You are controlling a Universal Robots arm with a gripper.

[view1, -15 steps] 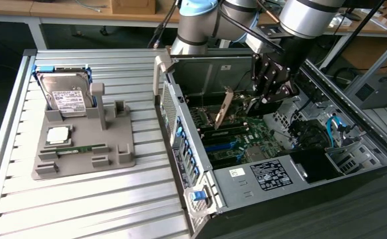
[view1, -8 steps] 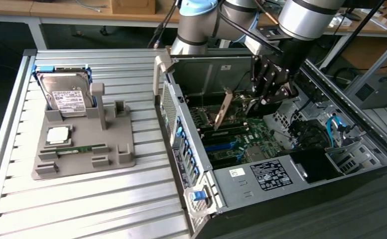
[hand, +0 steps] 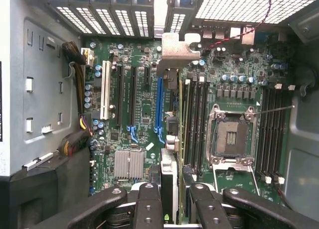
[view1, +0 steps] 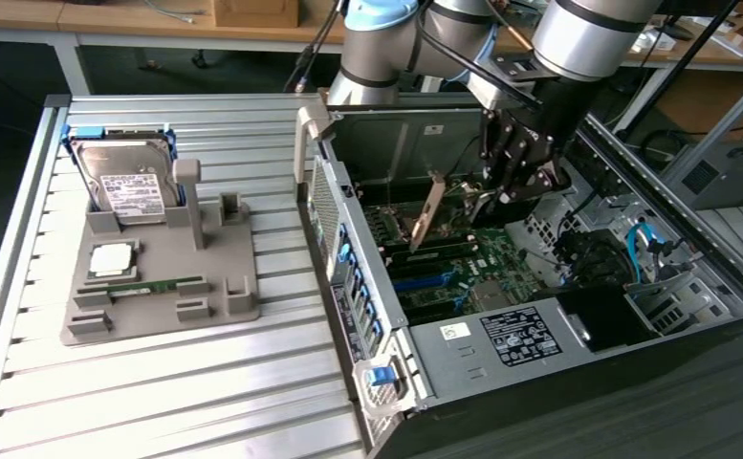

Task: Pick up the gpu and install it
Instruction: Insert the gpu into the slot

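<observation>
Black gripper (hand: pixel 173 201) jaws pinched on the gpu (hand: pixel 169 164), one finger (hand: pixel 148 206) on each flat face, and that's the grip you want: the card is carried on edge, so its lower edge points at the board. From the wrist view it runs straight away from the gripper, silver bracket (hand: pixel 173 49) at the far end, right up by the rear grilles of the case (view1: pixel 499 335), where a bracket belongs. In the exterior view the gripper (view1: pixel 492 196) is deep inside the open case, arm reaching in from above, and the gpu (view1: pixel 431 210) stands upright over the motherboard (view1: pixel 473 277).

Under the card, the motherboard (hand: pixel 144 109) shows its long slots lying the same way as the card. It sits just beside the blue slot (hand: pixel 159 104), on the side nearer the empty CPU socket (hand: pixel 232 134). Whether the card's edge is touching a slot or hanging above one, I can't tell.

Out on the bench (view1: pixel 154 411), at the exterior view's left, the grey tray (view1: pixel 154 311) holds the hard drive (view1: pixel 129 186) propped up, with a RAM stick (view1: pixel 154 285) lying flat, well apart from the case. So, as I read it, pick-up is done and the fitting is under way.
</observation>
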